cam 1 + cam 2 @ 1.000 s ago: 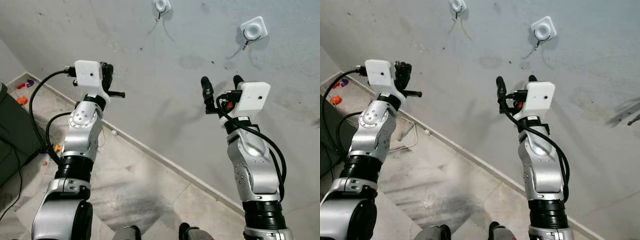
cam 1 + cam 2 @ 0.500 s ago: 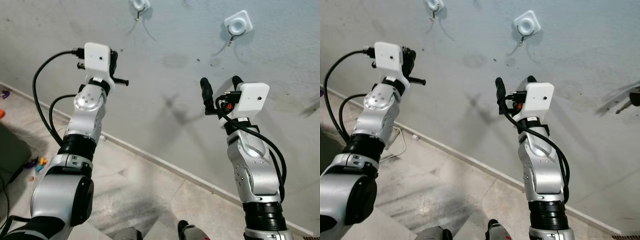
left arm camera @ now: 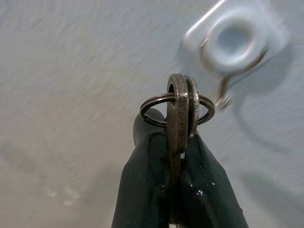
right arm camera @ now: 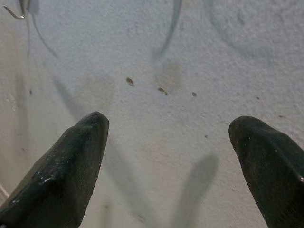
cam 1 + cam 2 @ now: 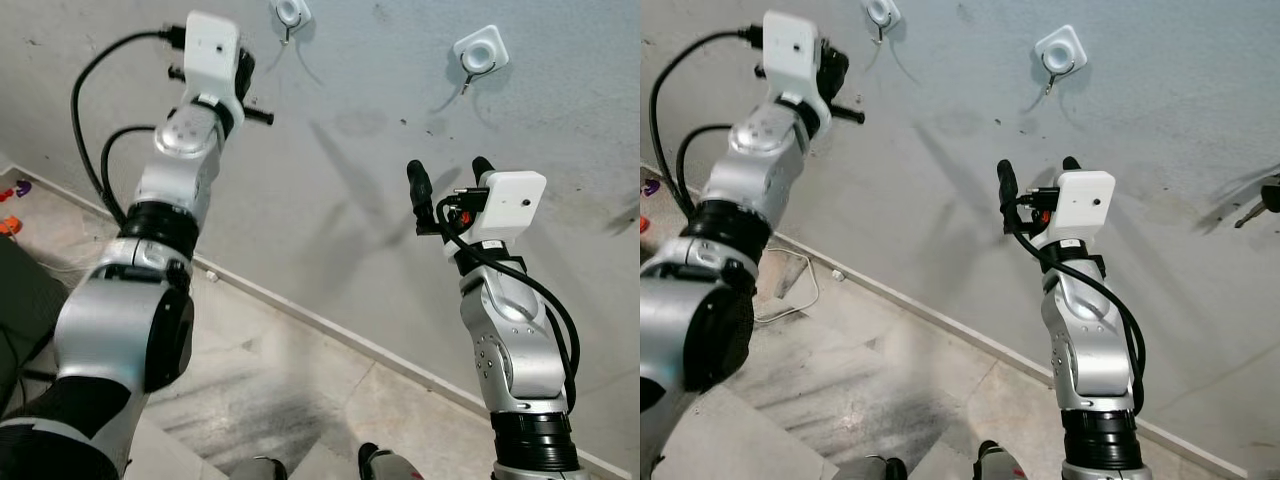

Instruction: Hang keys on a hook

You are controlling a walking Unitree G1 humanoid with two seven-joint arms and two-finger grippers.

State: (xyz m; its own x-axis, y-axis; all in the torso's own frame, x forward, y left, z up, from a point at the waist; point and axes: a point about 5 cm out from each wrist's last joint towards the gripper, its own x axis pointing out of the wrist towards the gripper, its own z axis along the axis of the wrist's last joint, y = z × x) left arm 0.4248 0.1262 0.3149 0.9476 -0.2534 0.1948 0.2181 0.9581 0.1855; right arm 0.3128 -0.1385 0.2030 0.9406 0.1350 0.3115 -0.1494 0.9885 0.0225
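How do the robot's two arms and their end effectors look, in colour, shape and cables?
Both arms are rounded silver metal segments with black ring joints. Each wrist carries a white box-shaped camera housing. The left end effector and the right end effector each have two long black tapered fingers. Black cables loop along both arms, and a small red-orange part sits beside the right camera housing.

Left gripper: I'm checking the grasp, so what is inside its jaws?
The left gripper is shut on the keys; their heads and ring stick out near the wall hook. The blades are covered by the jaws.
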